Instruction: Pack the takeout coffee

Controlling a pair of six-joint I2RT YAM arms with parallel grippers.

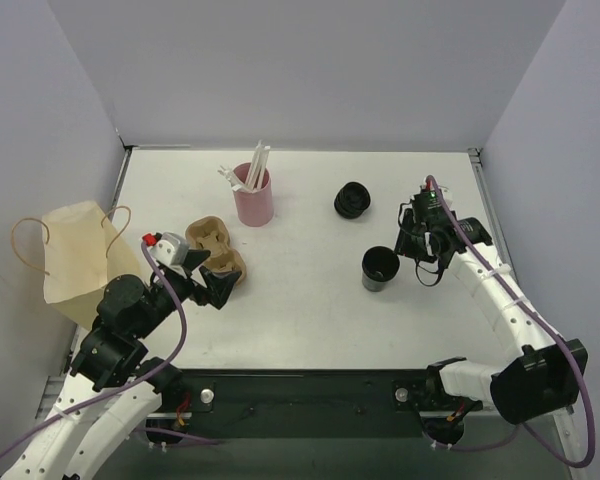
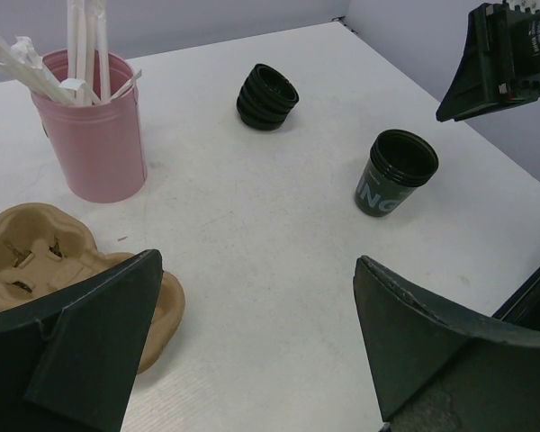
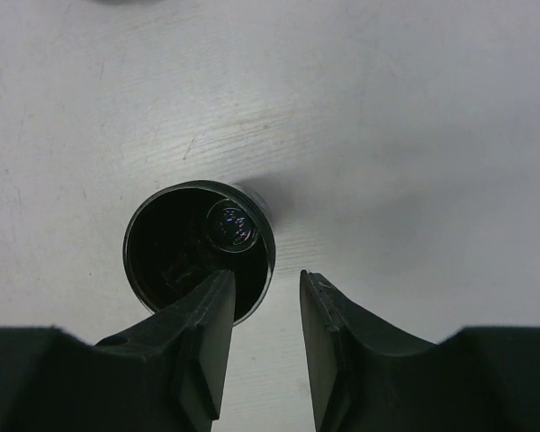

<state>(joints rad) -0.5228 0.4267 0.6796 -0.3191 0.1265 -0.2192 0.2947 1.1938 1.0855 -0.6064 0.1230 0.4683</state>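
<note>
Dark round takeout cup: upright, open-mouthed, on the white surface, right of centre. I hold my right gripper above its rim, fingers narrowed on nothing, probably for a rim pinch. Left gripper: spread wide by the brown moulded-pulp cup carrier.

We find the cup at the right claw dark and glossy; the table beneath it matt white, finely scratched.

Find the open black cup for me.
The cup stands upright, right of centre in the top view, just below and to the right of the lids.
</note>
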